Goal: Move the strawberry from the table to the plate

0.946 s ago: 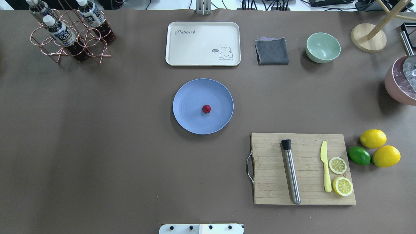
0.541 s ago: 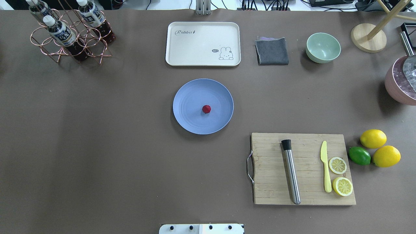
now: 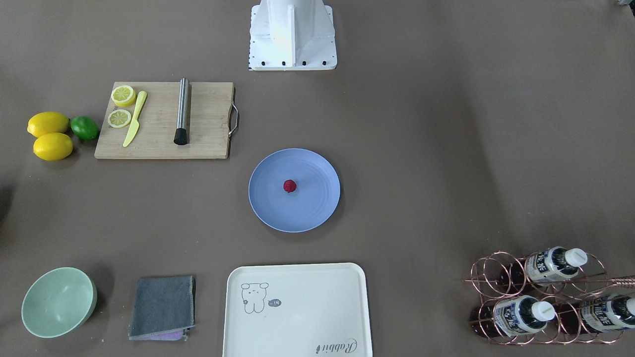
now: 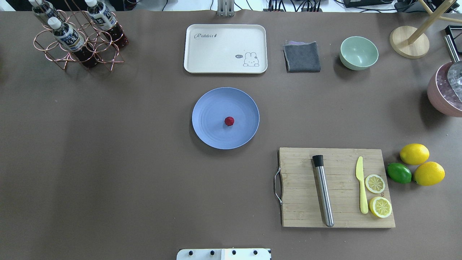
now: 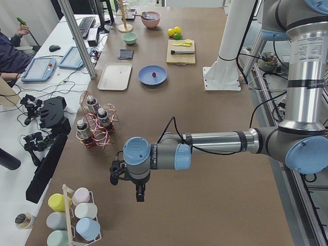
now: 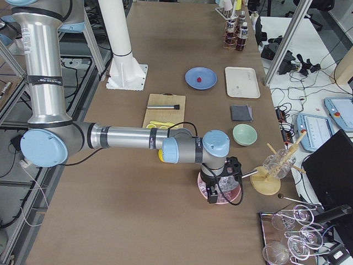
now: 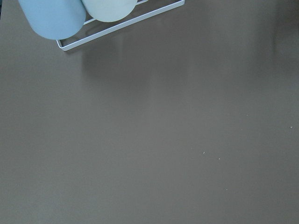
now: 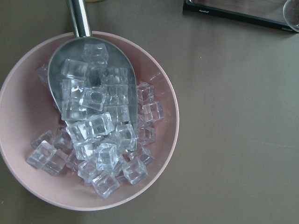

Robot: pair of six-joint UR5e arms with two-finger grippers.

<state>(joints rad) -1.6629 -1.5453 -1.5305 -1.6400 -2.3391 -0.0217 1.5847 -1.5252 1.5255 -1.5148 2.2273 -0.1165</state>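
The task looks finished to me: the strawberry sits near the middle of the plate, with both arms parked far out at opposite ends of the bench.

The biggest risk is an arm swinging back low across the bench and bumping the plate; the round berry would likely roll off. Next, the right tool hangs directly above the pink bowl of ice, so any drop could hit the scoop and spill cubes. The left tool hovers near the cup rack, which it could clip. I cannot tell whether either tool's fingers are apart or together.

The bench is broad, matte and brown. Beyond it stands a white desk with a person seated.
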